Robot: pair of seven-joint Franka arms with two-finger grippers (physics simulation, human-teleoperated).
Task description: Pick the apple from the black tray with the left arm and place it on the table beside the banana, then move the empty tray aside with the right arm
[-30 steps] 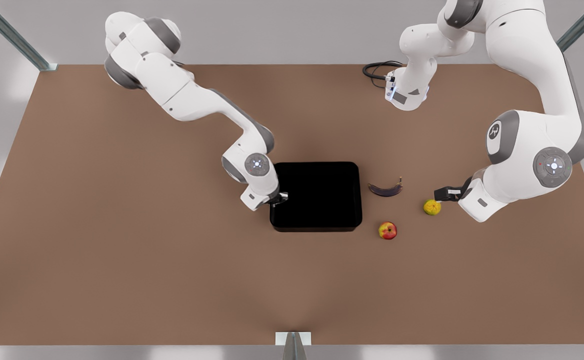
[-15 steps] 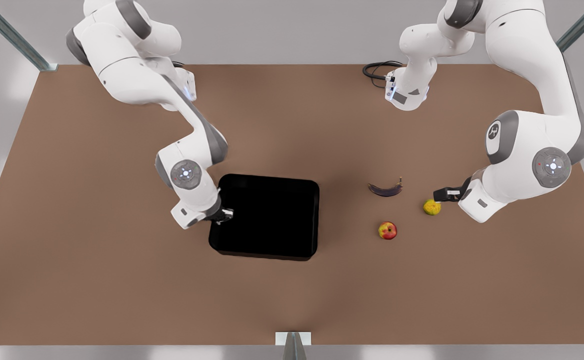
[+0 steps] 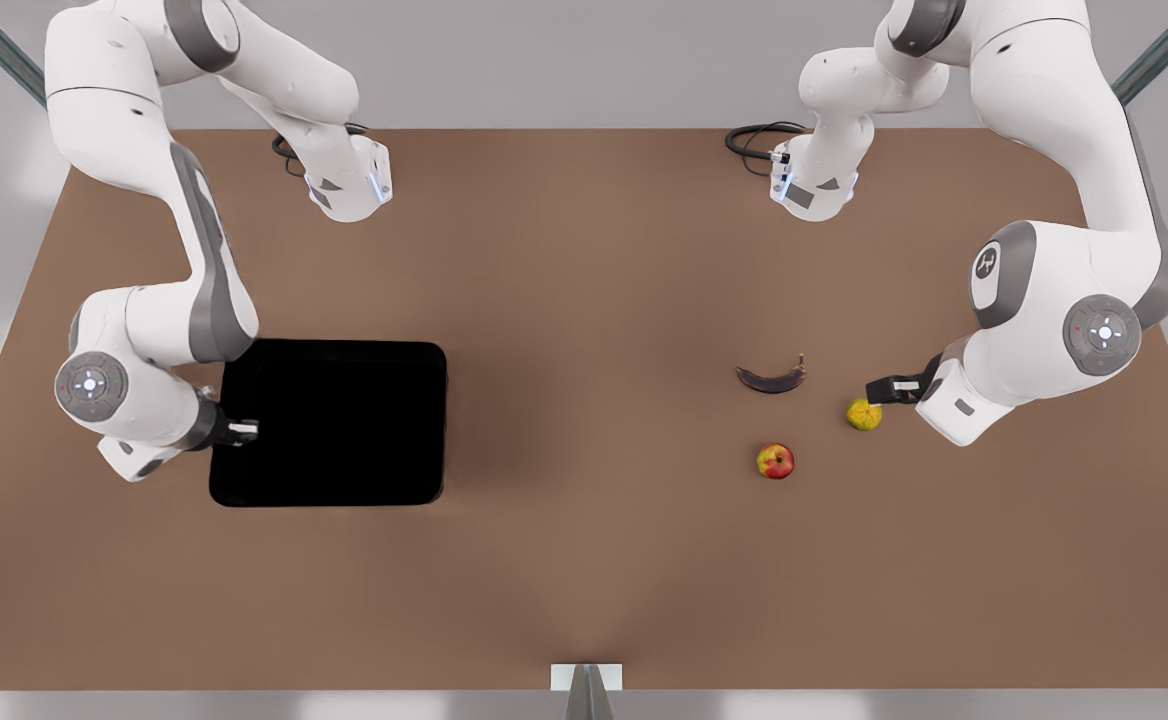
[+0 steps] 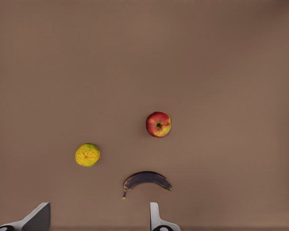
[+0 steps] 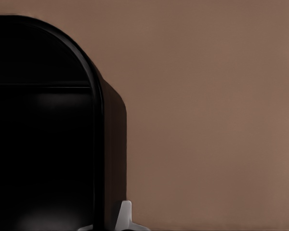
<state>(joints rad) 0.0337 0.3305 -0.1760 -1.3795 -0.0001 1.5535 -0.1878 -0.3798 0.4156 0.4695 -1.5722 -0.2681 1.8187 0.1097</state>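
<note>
While the black tray [image 3: 329, 422] hangs empty above the table near the edge at the front view's left, the right gripper [image 3: 241, 431] pinches its rim on the side facing that edge, one finger [image 5: 125, 217] outside the wall and the other apparently inside the dark well. Gripping the low rim this way lets the arm carry the shallow tray above the tabletop instead of dragging it (a sensible choice for the largest loose thing there). In my judgement the tray is already well aside, but it still has to be set down before letting go and backing off.

Over toward the table's edge at the front view's right, the apple [image 3: 775, 461] rests on the bare surface near the banana [image 3: 772, 378], apart from it and toward the near edge, which fits the placing the task asks for. A lumpy yellow fruit [image 3: 864, 414] sits close by. Just beside that fruit the left gripper [image 3: 884, 388] waits above the table, its fingers [image 4: 155, 217] spread and holding nothing, clear of all three fruits so it cannot nudge them.
</note>
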